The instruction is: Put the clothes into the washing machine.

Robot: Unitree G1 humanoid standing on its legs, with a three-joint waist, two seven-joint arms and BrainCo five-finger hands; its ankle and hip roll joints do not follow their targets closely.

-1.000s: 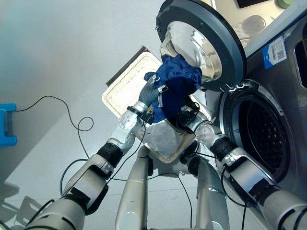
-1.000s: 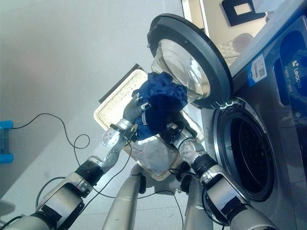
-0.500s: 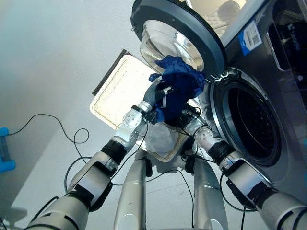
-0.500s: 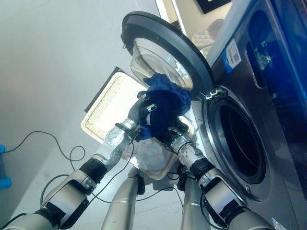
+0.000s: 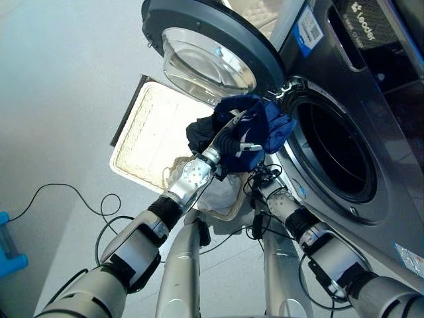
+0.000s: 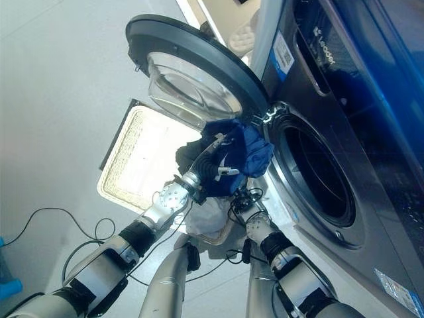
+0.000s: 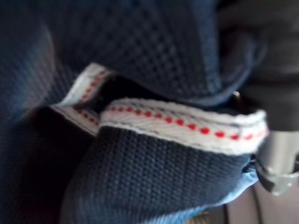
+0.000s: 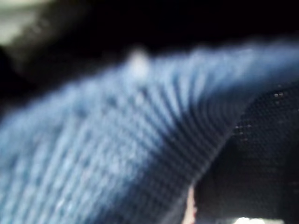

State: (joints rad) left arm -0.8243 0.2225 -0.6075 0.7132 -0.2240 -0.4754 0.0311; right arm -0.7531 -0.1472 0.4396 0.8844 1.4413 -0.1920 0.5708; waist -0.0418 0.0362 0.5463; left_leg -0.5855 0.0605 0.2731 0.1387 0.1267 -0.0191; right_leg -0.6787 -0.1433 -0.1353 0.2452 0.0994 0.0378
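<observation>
Grey floor, left hand spread open against blue clothes at washer mouth, right hand under the bundle, its grip unclear, open door above, basket beside.

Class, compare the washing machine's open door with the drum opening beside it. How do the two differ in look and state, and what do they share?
The door is swung out, with a clear glass bowl inside a grey rim; the drum opening is a dark hollow in the machine's front. The door hangs free of the blue clothes; the opening has that bundle right at its edge. Both are round.
</observation>
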